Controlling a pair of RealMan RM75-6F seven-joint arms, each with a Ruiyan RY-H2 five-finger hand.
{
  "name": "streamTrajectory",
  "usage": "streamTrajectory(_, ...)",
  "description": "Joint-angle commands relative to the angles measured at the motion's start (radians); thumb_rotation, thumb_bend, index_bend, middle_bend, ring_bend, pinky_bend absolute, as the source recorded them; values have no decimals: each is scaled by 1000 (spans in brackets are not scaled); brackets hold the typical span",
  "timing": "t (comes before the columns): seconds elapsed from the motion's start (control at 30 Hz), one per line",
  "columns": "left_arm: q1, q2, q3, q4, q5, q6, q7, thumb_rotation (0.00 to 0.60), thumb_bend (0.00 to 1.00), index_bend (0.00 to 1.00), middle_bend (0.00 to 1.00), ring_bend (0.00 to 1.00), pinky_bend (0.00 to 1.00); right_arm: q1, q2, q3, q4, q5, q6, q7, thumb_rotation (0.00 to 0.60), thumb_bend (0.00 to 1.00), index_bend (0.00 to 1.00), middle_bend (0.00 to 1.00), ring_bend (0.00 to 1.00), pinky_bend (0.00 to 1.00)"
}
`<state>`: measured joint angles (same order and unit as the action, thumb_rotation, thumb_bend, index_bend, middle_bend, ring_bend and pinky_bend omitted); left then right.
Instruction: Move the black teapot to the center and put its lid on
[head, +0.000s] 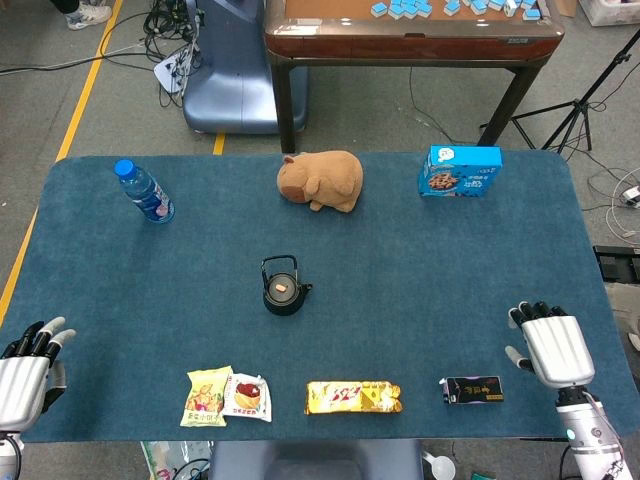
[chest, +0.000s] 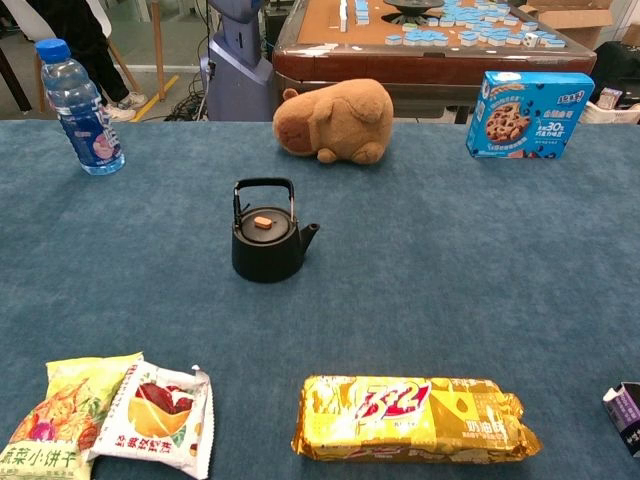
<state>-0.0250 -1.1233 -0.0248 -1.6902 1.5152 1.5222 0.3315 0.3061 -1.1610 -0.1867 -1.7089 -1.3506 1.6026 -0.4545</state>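
The black teapot (chest: 266, 240) stands upright near the middle of the blue table (head: 400, 300), its handle raised and its spout pointing to the right in the chest view. Its lid (chest: 263, 228) sits on top, closing the mouth, with a small orange knob on it, so nothing inside the pot can be seen. A capped water bottle (head: 144, 191) stands at the far left corner, clear with a blue label. A blue cookie box (head: 459, 171) stands closed at the far right.

The left hand (head: 24, 372) is held above the near left edge of the table, back upward, its dark-tipped fingers spread and holding nothing. The right hand (head: 553, 347) is held above the near right edge, likewise back up, fingers apart and empty, just beside a small dark box (head: 473, 389). Neither hand shows in the chest view.

The teapot is well apart from both hands, lying between them and farther across the table. Behind it lies a brown plush animal (head: 321, 180). Along the near edge lie two snack packets (head: 227, 397) and a gold biscuit pack (head: 353, 397).
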Motion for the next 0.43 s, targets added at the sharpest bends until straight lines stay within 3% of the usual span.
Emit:
streamTrajectory(0.03, -3, -3, -3, 1, -6, -2, 4, 600, 683, 272, 175, 128, 279, -24, 10, 26, 12, 5, -22, 38, 600, 0, 508, 456, 392, 515)
streamTrajectory(0.43, -16, -9, -5, 5, -23, -21, 12, 600, 682, 278, 178, 132, 279, -50, 38, 78, 33, -33, -90, 122, 600, 14, 508, 457, 392, 515)
